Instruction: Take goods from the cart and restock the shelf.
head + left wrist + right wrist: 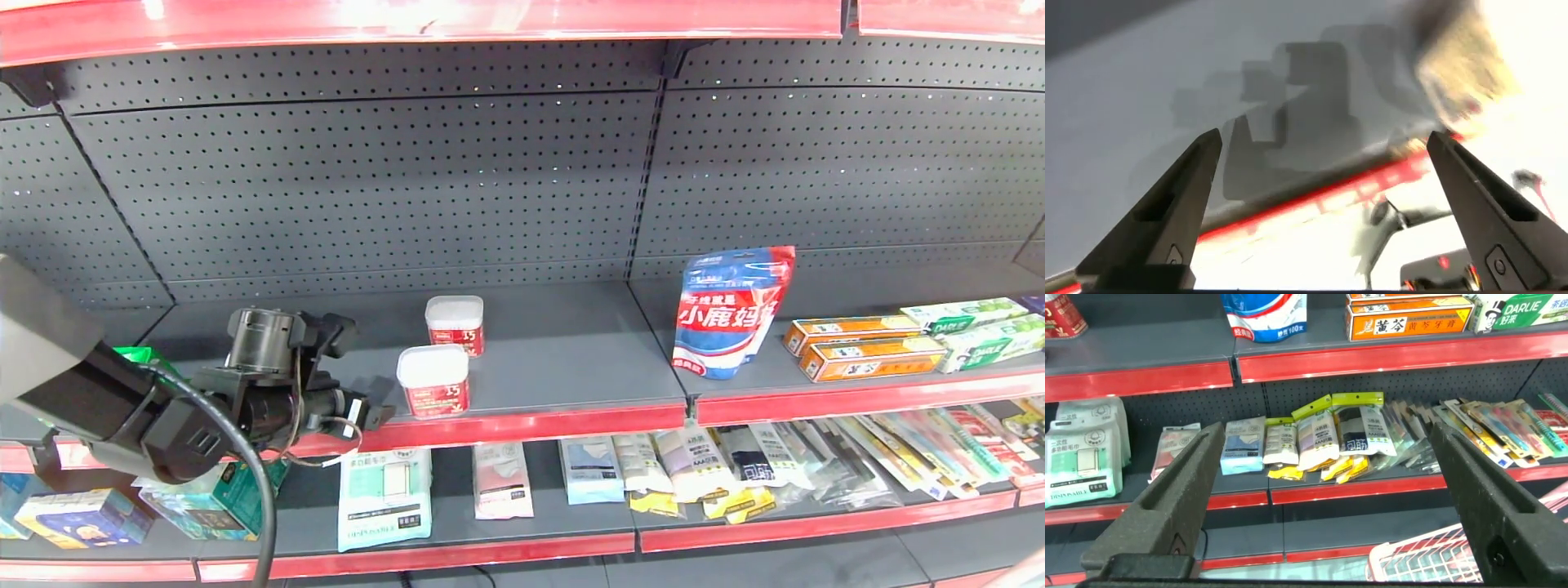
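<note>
The left gripper [1324, 137] hangs at the shelf [555, 343] edge beside the front jar [433, 380], fingers [1176, 212] spread and empty. The right gripper [1327, 429], equally wide and empty, sits above the cart [1429, 555], probably to fetch goods.

front tub [433, 380], rear tub [455, 324] — upright on shelf [563, 351]

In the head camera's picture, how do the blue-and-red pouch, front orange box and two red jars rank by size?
1. Blue-and-red pouch, clearly largest.
2. Front orange box and front jar: too alike to rank.
3. Rear jar looks slightly smaller, though it stands farther back, so nearness may explain that.
</note>
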Robot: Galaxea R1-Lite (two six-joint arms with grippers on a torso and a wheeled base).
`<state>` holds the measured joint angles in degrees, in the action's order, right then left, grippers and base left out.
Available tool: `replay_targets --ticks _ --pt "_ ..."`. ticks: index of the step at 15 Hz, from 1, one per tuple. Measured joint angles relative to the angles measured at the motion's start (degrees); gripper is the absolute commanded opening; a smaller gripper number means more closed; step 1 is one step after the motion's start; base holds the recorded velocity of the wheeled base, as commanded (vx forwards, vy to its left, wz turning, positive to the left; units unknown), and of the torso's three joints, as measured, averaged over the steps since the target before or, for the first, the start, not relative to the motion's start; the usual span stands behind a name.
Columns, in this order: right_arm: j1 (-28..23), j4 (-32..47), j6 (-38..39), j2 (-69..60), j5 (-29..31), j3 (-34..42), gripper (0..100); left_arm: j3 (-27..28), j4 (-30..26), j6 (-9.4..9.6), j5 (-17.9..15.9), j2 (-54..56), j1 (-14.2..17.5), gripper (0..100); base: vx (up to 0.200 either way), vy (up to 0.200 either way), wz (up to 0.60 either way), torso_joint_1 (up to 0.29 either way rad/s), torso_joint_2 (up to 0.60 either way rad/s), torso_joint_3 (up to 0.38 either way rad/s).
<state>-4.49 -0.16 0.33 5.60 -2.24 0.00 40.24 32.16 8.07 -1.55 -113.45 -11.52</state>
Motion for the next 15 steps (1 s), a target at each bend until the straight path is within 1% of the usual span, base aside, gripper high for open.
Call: replay_targets --ticks 3,9,15 --pt "-0.02 0.0 0.0 0.0 -0.05 0.0 100 -0.17 0.0 0.02 -1.62 0.49 -0.4 100 0.0 0.0 0.0 0.0 0.0 0.0" --pt "0.0 0.0 -0.01 0.0 -0.02 0.0 100 0.35 0.07 0.07 -1.67 -0.89 -1.79 100 0.0 0.0 0.0 0.0 0.0 0.0" --pt "0.0 0.0 -0.01 0.0 -0.05 0.0 100 3.13 0.07 -0.16 -1.68 -3.06 -2.97 100 0.0 0.0 0.0 0.0 0.0 0.0"
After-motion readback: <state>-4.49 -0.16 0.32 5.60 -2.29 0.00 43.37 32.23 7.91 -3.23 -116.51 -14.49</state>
